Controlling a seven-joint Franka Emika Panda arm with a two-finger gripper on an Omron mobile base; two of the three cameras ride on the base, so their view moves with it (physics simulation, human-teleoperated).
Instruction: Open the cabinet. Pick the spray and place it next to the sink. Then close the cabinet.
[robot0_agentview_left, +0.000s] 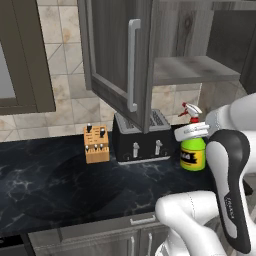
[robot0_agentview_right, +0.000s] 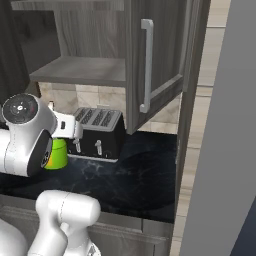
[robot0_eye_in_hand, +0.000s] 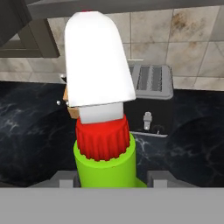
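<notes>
A: Nearest was the spray (robot0_eye_in_hand: 104, 162), held between the fingers of the claw (robot0_eye_in_hand: 107, 180), partly closed around its body, lifted off the surface (robot0_agentview_left: 45, 185), seen just right of the toaster (robot0_agentview_left: 141, 140).

B: Which step?

A: Carrying, I'd judge. Next: carry it on to the sink, release, then shut the cabinet (robot0_agentview_left: 120, 60), whose door stood open.

B: Counts?

A: One spray, one toaster, one knife block (robot0_agentview_left: 96, 144).
</notes>
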